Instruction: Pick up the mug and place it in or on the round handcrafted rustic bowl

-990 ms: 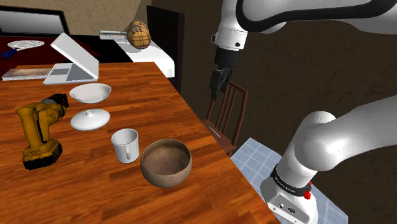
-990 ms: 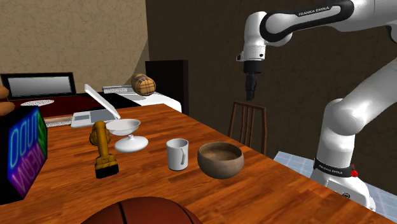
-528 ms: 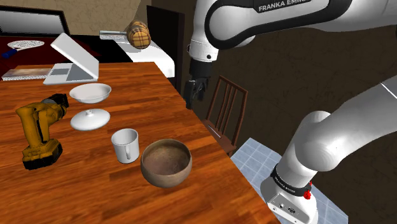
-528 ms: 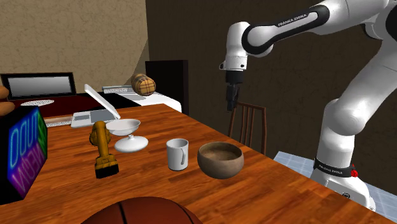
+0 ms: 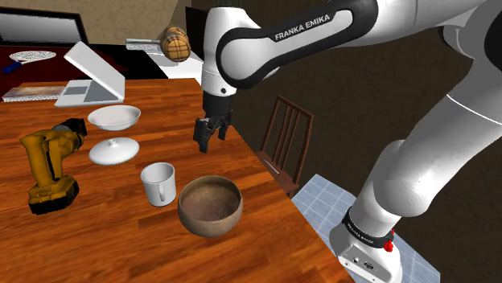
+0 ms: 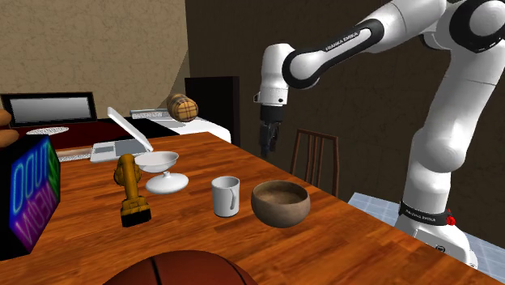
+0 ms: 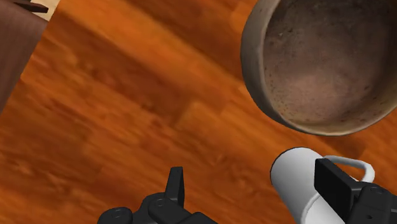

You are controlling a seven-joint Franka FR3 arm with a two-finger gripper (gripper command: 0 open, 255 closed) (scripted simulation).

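Note:
A white mug [image 5: 158, 183] stands upright on the wooden table [image 5: 96, 233], with its handle toward the brown rustic bowl [image 5: 210, 206] right beside it. My gripper [image 5: 210, 143] hangs open above the table, a little behind both and touching neither. In the second exterior view the gripper [image 6: 268, 150] is above and behind the mug [image 6: 226, 196] and the bowl [image 6: 280, 202]. In the wrist view the mug [image 7: 299, 181] is partly behind one finger of the open gripper [image 7: 254, 188]. The bowl [image 7: 324, 63] is empty.
A yellow drill [image 5: 48, 165], a white bowl [image 5: 114, 117], a white lid [image 5: 113, 150] and an open laptop [image 5: 92, 76] lie toward the shoulder view's left. A wooden chair [image 5: 285, 141] stands past the table edge. A basketball [image 6: 182, 270] and a colourful box [image 6: 28, 190] sit at the near side.
The arm has swung toward the shoulder view's left and lower, from over the chair to above the table near the mug and bowl. The gripper has stayed open.

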